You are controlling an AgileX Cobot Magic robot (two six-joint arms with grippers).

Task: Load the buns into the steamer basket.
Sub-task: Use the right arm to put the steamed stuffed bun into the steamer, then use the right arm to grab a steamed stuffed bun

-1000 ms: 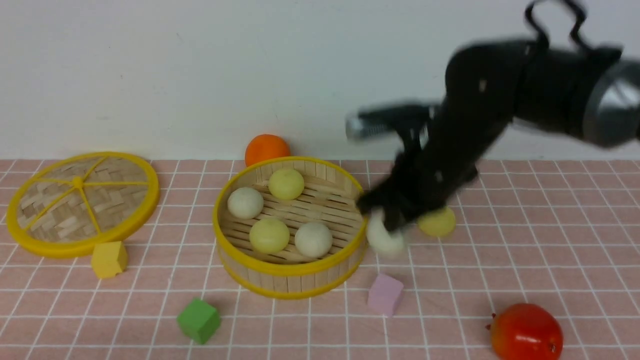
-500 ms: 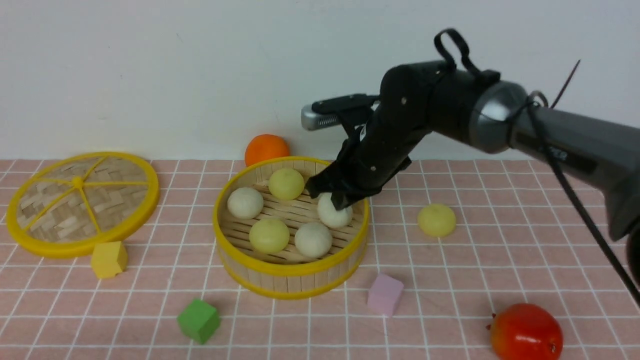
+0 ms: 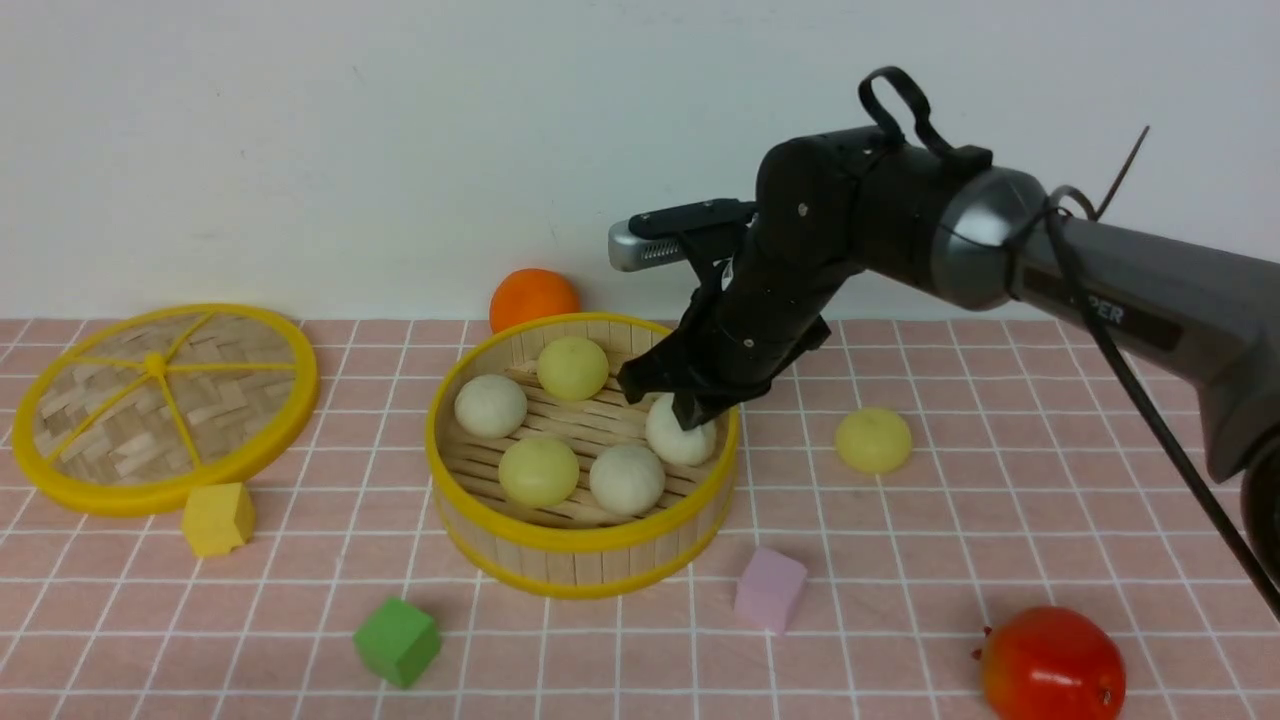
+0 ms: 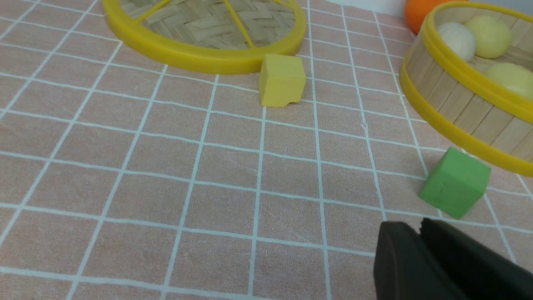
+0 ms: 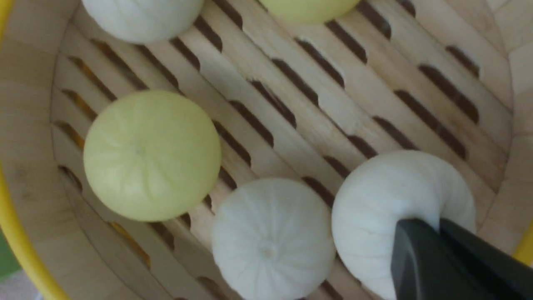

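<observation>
The steamer basket (image 3: 580,548) stands mid-table. Two pale yellow buns (image 3: 572,367) (image 3: 538,470) and two off-white buns (image 3: 490,405) (image 3: 626,478) lie in it. My right gripper (image 3: 690,410) is shut on a third off-white bun (image 3: 682,437), pinching its top, low inside the basket by its right wall. The right wrist view shows this gripper (image 5: 437,225) squeezing that bun (image 5: 387,208) next to another off-white bun (image 5: 270,241). One pale yellow bun (image 3: 873,440) lies on the table right of the basket. My left gripper (image 4: 418,227) is part open and empty, near the green cube (image 4: 454,183).
The woven lid (image 3: 160,400) lies at far left, with a yellow cube (image 3: 217,517) in front of it. A green cube (image 3: 397,640) and a pink cube (image 3: 770,588) sit in front of the basket. A red fruit (image 3: 1052,665) sits front right, an orange ball (image 3: 533,297) behind the basket.
My right arm carried the off-white bun left from beside the basket, over the rim, and down inside it. The other buns have not moved.
</observation>
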